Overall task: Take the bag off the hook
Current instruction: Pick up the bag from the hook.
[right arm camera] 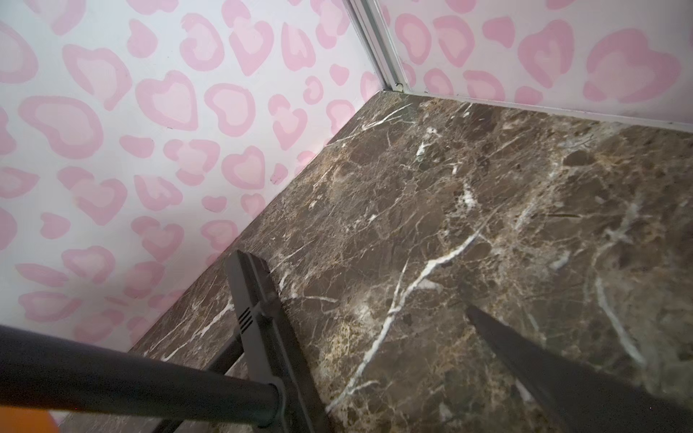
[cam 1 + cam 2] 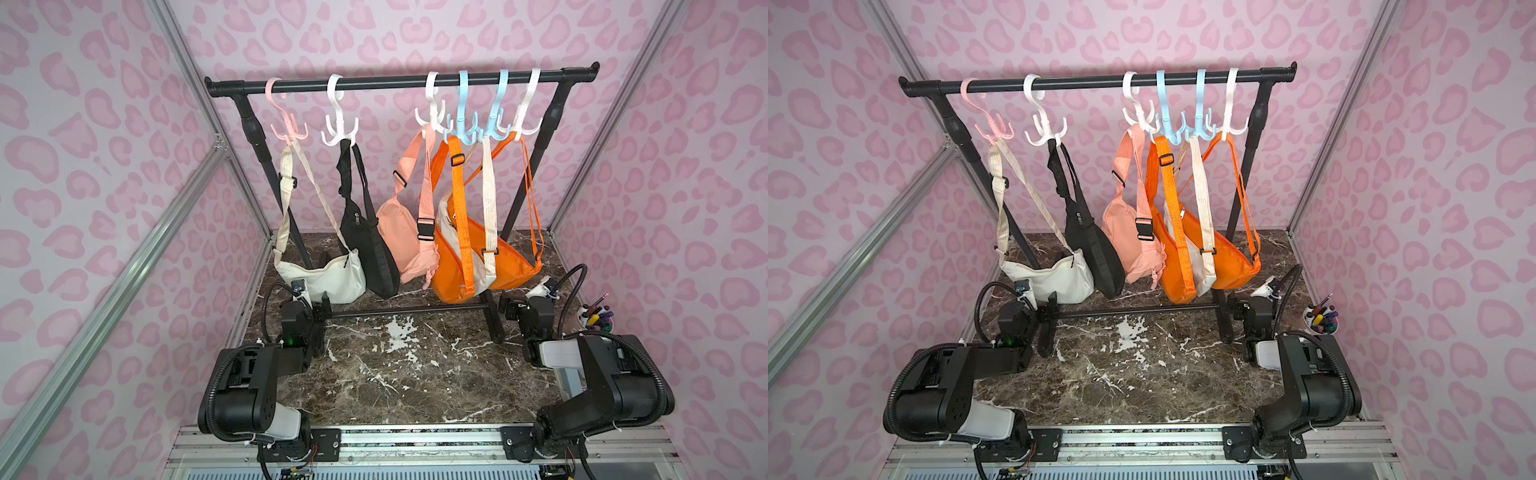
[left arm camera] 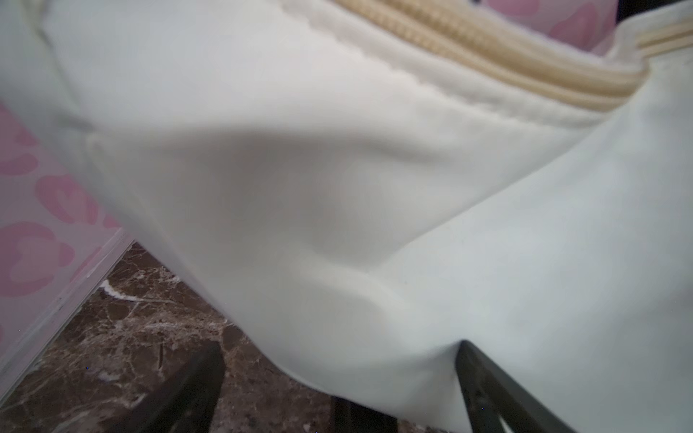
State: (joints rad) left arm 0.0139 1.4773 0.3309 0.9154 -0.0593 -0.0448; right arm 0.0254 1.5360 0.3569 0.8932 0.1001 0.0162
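Six hooks hung along the black rail (image 2: 395,81), each one carrying a bag. The cream bag (image 2: 332,278) hung by its strap from the pink hook (image 2: 286,124) at the left end, so not off yet. The left pincer (image 3: 339,346) sat wide open right under that bag with the fabric sagging between its fingers, maybe touching, too blurry to say. The right pincer (image 1: 360,286) was wide open too, gripping nothing, low over the table (image 1: 487,187) beside the rack's base bar (image 1: 131,382).

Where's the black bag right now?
Both top views: black bag hangs from a white hook, left of centre, between the cream bag and pink bag.
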